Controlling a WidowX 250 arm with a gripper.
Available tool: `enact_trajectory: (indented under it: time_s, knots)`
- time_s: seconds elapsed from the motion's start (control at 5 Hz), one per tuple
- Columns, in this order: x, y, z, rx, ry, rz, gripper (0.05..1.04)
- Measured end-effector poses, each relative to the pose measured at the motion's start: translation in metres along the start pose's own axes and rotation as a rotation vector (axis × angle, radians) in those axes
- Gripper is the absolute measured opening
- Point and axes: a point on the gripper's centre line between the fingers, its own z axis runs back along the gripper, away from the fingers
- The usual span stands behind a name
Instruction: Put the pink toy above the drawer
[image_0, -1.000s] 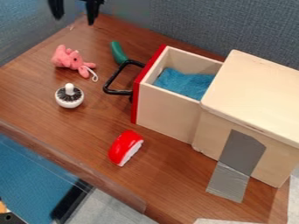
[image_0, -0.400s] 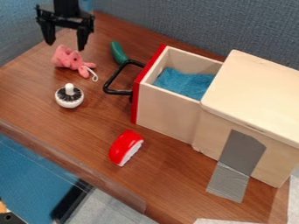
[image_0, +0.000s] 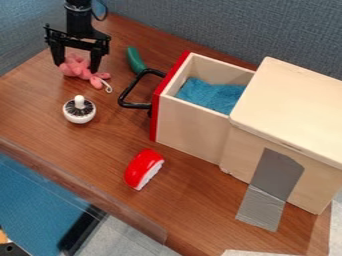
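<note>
Seeing the black gripper (image_0: 77, 66) hanging to the upper left of the drawer (image_0: 190, 125), farther out than the black handle (image_0: 133, 105). Finding the claw standing open, with one finger pointing down on either side of the pink toy (image_0: 78, 69); not being able to tell whether either finger is touching it. Seeing that toy, a small plush-looking figure, lying on the wooden table (image_0: 100, 160) to the upper left of the drawer, not above it, with a white cord loop (image_0: 108, 88) trailing toward the drawer's side.

Finding the drawer standing pulled out from the wooden cabinet (image_0: 287, 110), with its red front (image_0: 157, 112) facing left and blue cloth (image_0: 210, 95) lying inside. Seeing the cabinet standing just to the drawer's right, with grey tape (image_0: 267, 185) running down its side and onto the table, to the lower right of the drawer.

Noticing a curved green toy (image_0: 135, 59) lying just beyond the drawer's handle. Seeing a white, round-bodied thing with a knob (image_0: 79, 112) standing to the left of the drawer, and a red-and-white toy piece (image_0: 143, 168) lying near the drawer, to its lower left. Seeing a grey fabric-like wall (image_0: 234, 25) rising behind the drawer
</note>
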Motion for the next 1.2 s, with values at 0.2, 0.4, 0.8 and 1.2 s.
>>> enact_trajectory:
  time_s: [0.2,0.4,0.8,1.2]
  knots:
    - [0.001,-0.001,0.001,0.000,0.000,0.018,0.750]
    - [0.002,-0.003,0.005,-0.024,-0.005,0.025,0.591]
    - [0.007,-0.007,0.037,-0.080,-0.074,0.017,0.149]
    - [0.005,-0.003,0.053,-0.070,-0.108,0.023,0.068]
